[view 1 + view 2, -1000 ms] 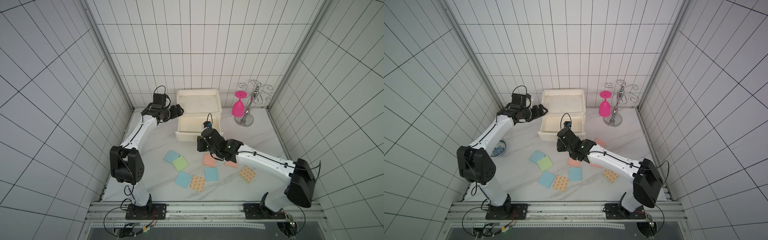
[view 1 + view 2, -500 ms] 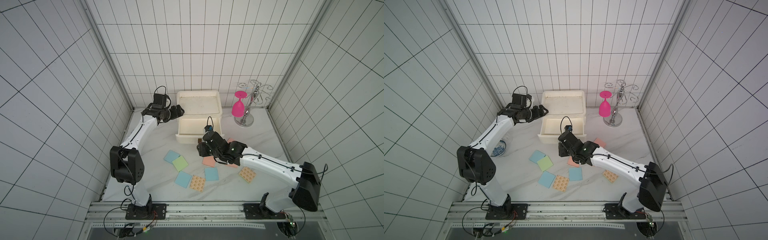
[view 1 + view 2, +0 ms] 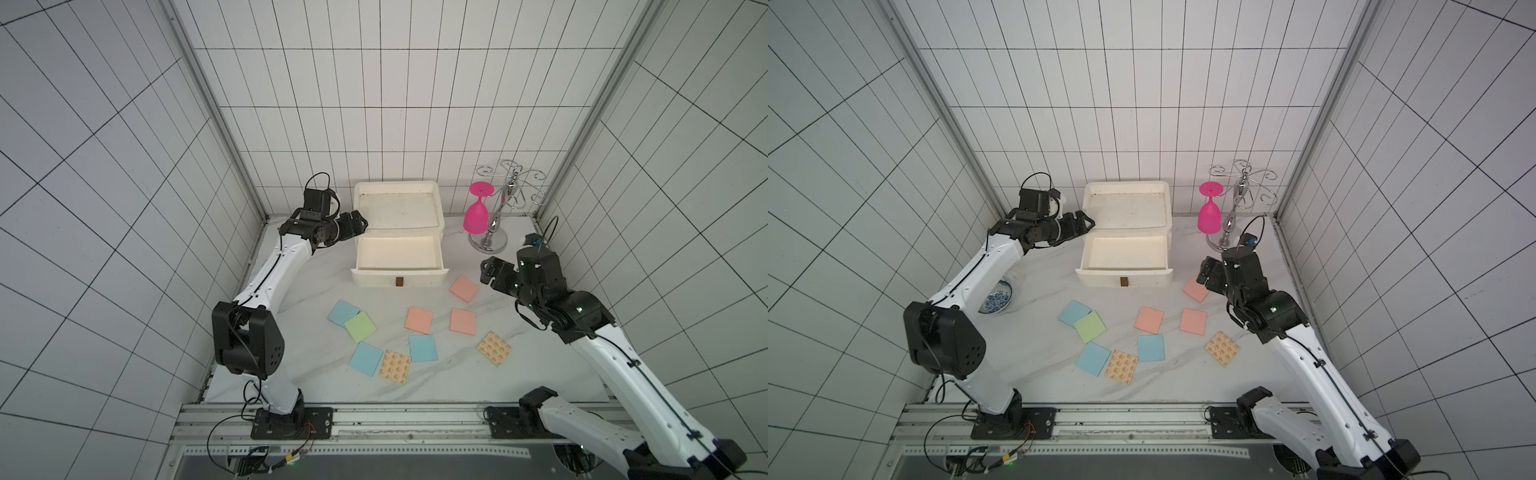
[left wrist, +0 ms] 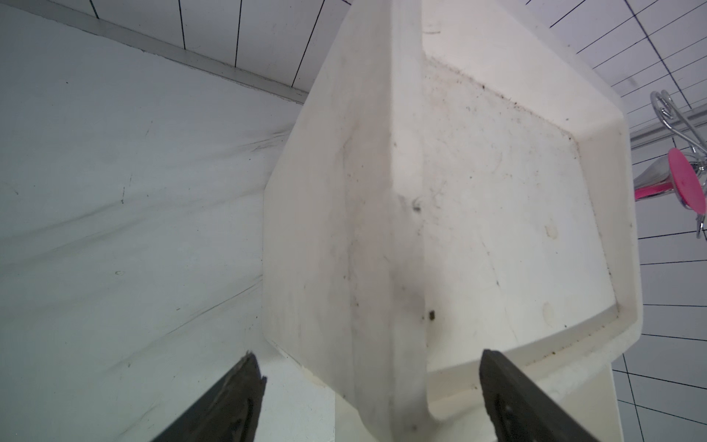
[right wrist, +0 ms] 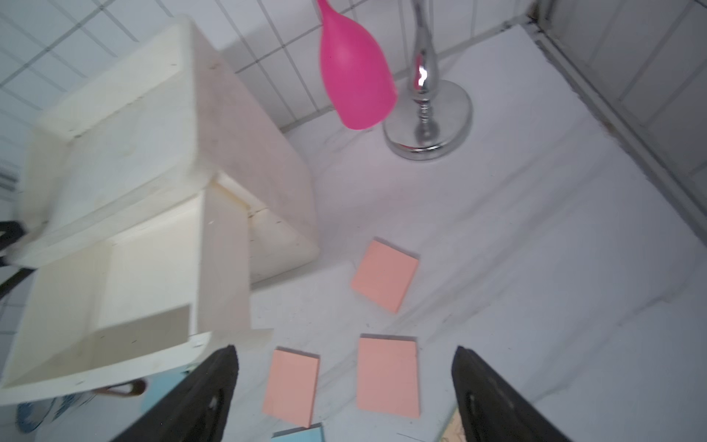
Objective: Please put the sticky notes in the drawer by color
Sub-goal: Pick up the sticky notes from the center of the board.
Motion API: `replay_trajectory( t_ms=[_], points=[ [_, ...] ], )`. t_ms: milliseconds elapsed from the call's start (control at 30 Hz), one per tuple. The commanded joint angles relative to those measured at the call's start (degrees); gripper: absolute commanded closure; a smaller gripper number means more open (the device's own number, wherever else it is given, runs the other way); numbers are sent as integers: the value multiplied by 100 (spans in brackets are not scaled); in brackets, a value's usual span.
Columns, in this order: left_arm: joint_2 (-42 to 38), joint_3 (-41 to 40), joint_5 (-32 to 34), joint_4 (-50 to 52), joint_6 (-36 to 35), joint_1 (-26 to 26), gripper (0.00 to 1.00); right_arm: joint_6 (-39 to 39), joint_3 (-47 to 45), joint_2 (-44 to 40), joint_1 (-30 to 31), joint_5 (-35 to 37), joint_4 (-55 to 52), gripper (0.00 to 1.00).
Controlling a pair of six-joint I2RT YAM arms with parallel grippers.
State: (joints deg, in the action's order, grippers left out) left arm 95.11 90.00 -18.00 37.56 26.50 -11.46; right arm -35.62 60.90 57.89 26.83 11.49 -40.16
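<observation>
The drawer chest [image 3: 397,208] stands at the back, its top drawer [image 3: 397,253] pulled out and empty. Sticky notes lie on the table in front: pink [image 3: 464,289] [image 3: 419,320] [image 3: 463,321], blue [image 3: 343,312] [image 3: 366,358] [image 3: 423,348], green [image 3: 360,326], tan [image 3: 395,366] [image 3: 493,348]. My left gripper [image 3: 359,222] [image 4: 370,363] is open, its jaws spread either side of the chest's left top corner. My right gripper [image 3: 488,272] [image 5: 344,350] hangs open and empty, right of the drawer, above the pink notes [image 5: 387,377].
A pink goblet [image 3: 476,212] hangs on a chrome rack [image 3: 494,224] at the back right. In a top view, a blue patterned bowl [image 3: 995,297] sits under the left arm. Tiled walls close in both sides.
My right gripper has opened, left the drawer front and swung to the right. The left arm has stayed at the chest.
</observation>
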Motion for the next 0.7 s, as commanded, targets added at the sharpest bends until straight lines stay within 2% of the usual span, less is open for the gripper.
replay_trajectory(
  t_ms=[0, 100, 300, 500, 667],
  points=[
    [-528, -246, 195, -279, 9, -36, 7, -57, -453, 721, -386, -153, -211, 7],
    [-874, -557, 207, -474, 146, 9, 4, -236, -402, 1485, -390, 125, 263, 6],
    [-1537, -1102, -81, -239, 297, 463, 1, -698, -35, 3059, -363, -202, 1065, 5],
    [-2148, -2025, -81, -132, 59, 708, 1, -877, 399, 3983, -267, -307, 1452, 5],
    [-2368, -2484, -93, -100, -57, 732, 1, -933, 802, 4465, -144, -275, 1459, 5]
  ],
)
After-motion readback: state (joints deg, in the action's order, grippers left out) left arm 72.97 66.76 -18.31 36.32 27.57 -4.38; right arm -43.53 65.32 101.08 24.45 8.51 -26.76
